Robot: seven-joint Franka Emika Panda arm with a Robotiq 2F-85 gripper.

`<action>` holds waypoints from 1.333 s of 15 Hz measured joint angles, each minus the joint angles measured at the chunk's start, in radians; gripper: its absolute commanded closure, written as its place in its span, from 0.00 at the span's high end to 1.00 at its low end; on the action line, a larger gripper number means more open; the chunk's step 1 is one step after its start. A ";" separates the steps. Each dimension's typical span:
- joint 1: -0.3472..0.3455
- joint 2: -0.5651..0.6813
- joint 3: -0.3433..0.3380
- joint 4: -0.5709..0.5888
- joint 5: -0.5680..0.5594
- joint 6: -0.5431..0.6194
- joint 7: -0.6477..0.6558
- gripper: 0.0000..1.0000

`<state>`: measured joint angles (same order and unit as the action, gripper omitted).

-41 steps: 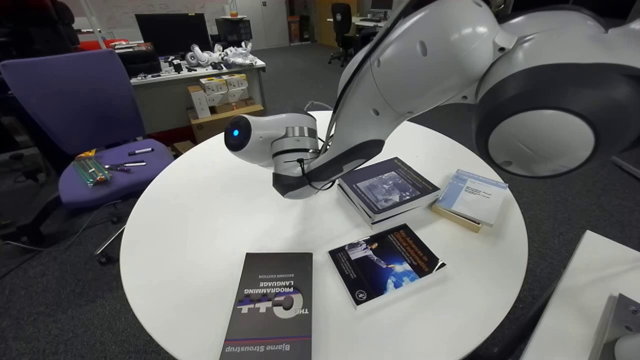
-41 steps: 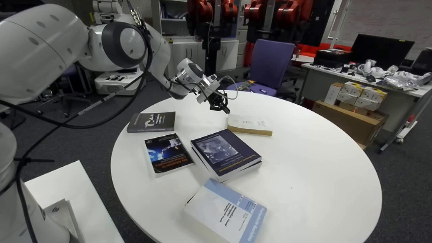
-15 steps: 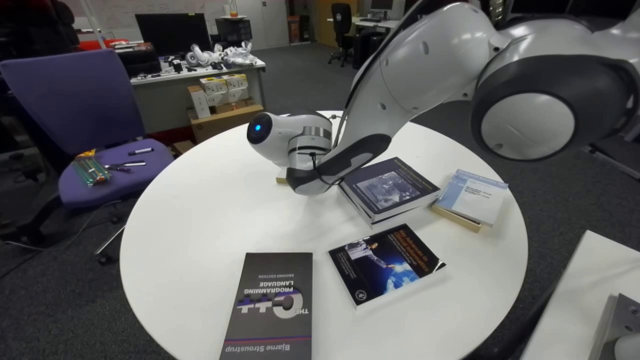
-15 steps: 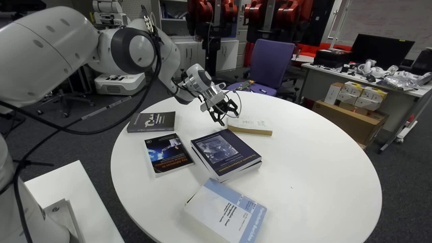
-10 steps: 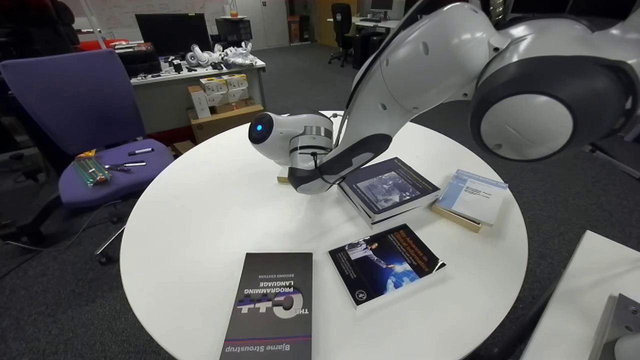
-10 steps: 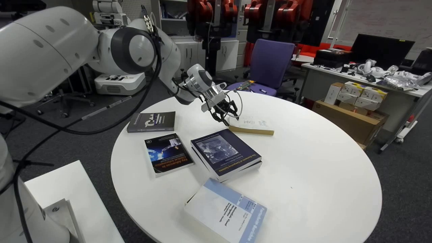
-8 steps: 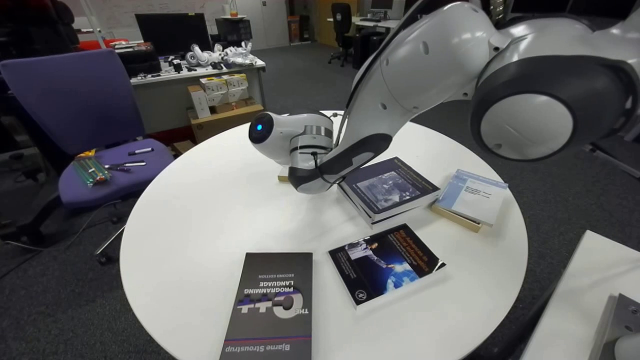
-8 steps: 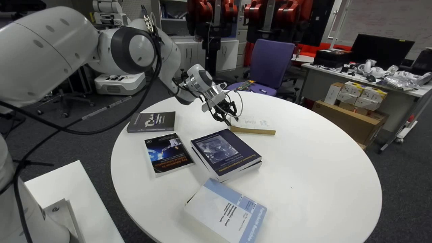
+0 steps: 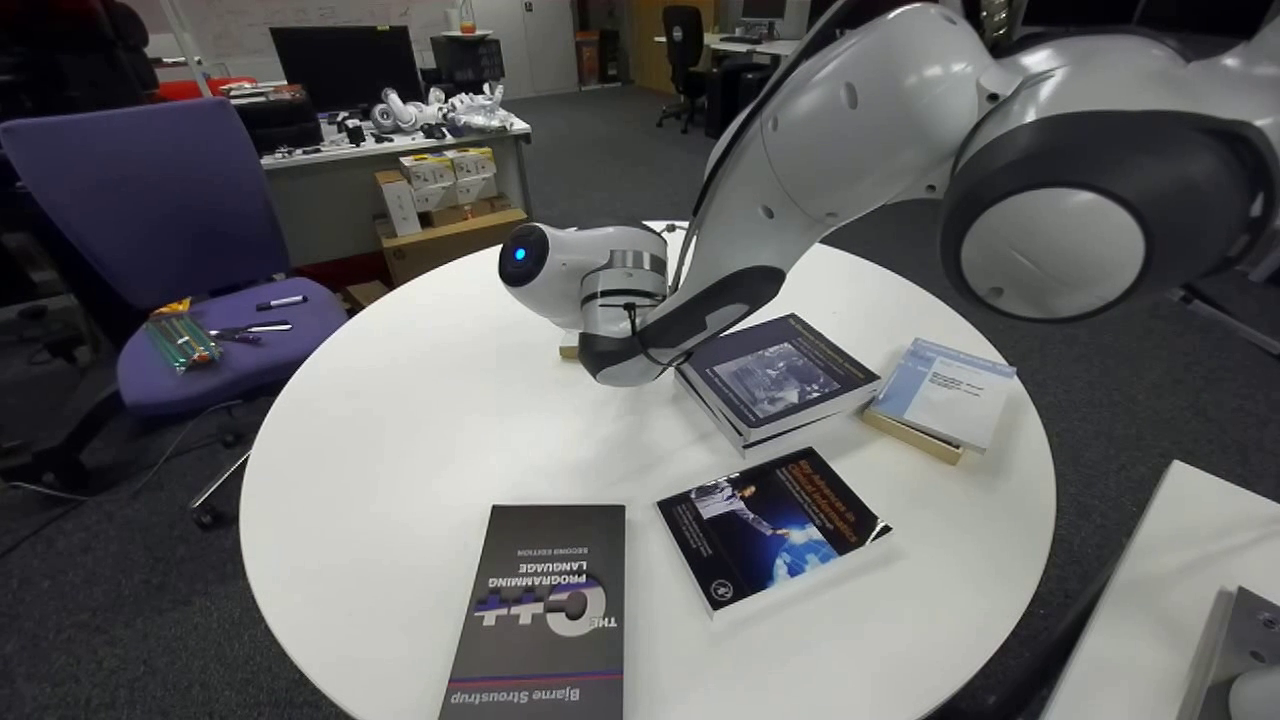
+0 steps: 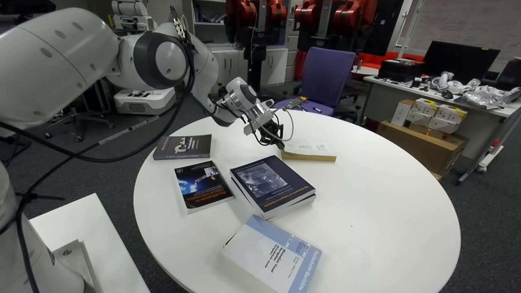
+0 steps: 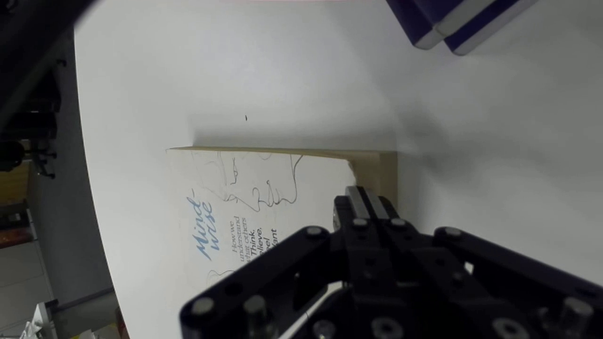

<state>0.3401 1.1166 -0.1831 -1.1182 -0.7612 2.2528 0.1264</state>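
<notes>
wrist view: closed end effector [image 11: 367,201] touches the mind-wise book [image 11: 278,202].

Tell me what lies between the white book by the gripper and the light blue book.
In both exterior views, a stack of two dark blue books lies between the white book and the light blue book.

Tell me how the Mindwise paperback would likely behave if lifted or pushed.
The Mindwise paperback would probably flop open if lifted by its cover, which looks thin and bent back from the pages beside the claw. That bent edge may crease. Lying flat on the table, it seems unlikely to roll or tip when pushed.
</notes>
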 measured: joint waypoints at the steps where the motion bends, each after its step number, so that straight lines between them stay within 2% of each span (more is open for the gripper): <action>1: 0.000 0.000 0.000 0.000 -0.001 0.001 0.001 0.00; 7: 0.008 0.000 -0.011 0.001 -0.049 0.021 0.039 0.00; 11: 0.057 0.000 -0.059 0.004 -0.226 0.027 0.070 0.00; 20: 0.092 0.029 -0.055 0.000 -0.722 0.034 0.077 0.00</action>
<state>0.4322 1.1459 -0.2379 -1.1185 -1.4836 2.2865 0.2036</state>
